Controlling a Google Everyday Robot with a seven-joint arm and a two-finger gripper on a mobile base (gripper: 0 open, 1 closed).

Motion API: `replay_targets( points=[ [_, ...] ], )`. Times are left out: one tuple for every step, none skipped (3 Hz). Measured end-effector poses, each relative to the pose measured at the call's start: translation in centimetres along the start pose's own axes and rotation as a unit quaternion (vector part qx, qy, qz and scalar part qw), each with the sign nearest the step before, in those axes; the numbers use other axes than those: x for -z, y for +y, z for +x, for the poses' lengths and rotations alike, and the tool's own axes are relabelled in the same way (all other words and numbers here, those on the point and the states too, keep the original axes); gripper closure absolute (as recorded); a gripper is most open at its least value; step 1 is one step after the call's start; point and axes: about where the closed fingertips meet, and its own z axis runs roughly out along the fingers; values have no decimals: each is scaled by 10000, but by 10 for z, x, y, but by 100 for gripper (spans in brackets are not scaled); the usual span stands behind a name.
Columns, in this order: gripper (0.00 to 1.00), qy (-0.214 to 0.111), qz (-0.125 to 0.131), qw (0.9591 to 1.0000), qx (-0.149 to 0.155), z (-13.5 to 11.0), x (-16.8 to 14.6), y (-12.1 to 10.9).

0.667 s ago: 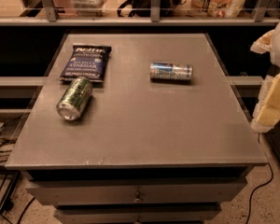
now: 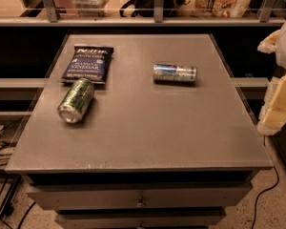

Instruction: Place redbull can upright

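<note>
The redbull can (image 2: pixel 175 73) is slim and silver-and-blue. It lies on its side, right of centre toward the far half of the grey table (image 2: pixel 148 137), with its long axis running left to right. My gripper (image 2: pixel 278 109) shows as cream and white parts at the right edge of the camera view. It is beyond the table's right side, well apart from the can and nearer to me than the can. Nothing shows in it.
A fatter green-and-silver can (image 2: pixel 76 99) lies on its side at the left. A dark blue chip bag (image 2: pixel 87 63) lies flat just behind it. A railing and shelves with packages run behind the table. Drawers are below the front edge, and cables lie on the floor.
</note>
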Motion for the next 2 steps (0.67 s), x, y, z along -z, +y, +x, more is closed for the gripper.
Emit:
replay_targets(
  points=[
    [0, 463, 253, 9979, 375, -11, -9, -2],
    [0, 892, 395, 9919, 813, -28, -27, -11]
  ],
)
